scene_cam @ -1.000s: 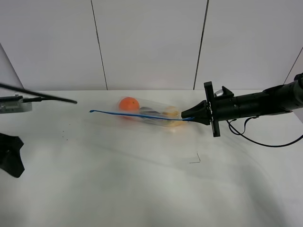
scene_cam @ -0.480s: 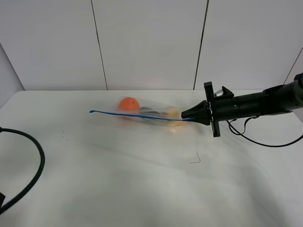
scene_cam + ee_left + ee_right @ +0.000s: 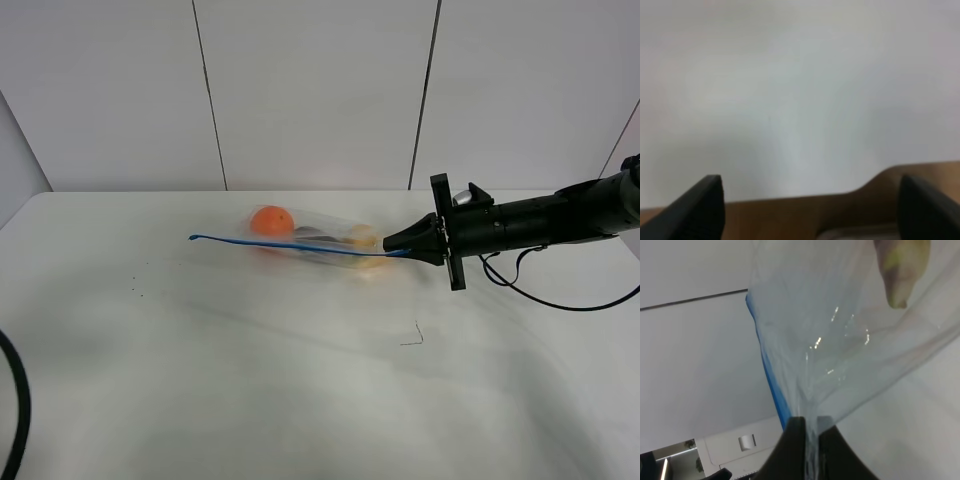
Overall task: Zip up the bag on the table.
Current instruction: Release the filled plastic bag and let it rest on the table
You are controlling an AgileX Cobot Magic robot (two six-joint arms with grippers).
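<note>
Exterior high view: right pincer pinches the bag at its 3 o'clock end, on the counter toward 12 o'clock. Left pincer is spread, empty. Thin film could slip free, I judge.

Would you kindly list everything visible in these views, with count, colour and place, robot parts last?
bag: one, clear with a blue zip strip, lying on the table's far middle, right end pinched by the right pincer
orange: one, orange, inside the bag's left part
pear: one, yellow, inside the bag's right part
dark item: one, between orange and pear; too unclear to name
table: one, white, under everything
cables: two, black, one at the table's near left edge, one at the right below the right arm
right pincer: one, black, shut on the bag
left pincer: one, black, open, off the high view
</note>
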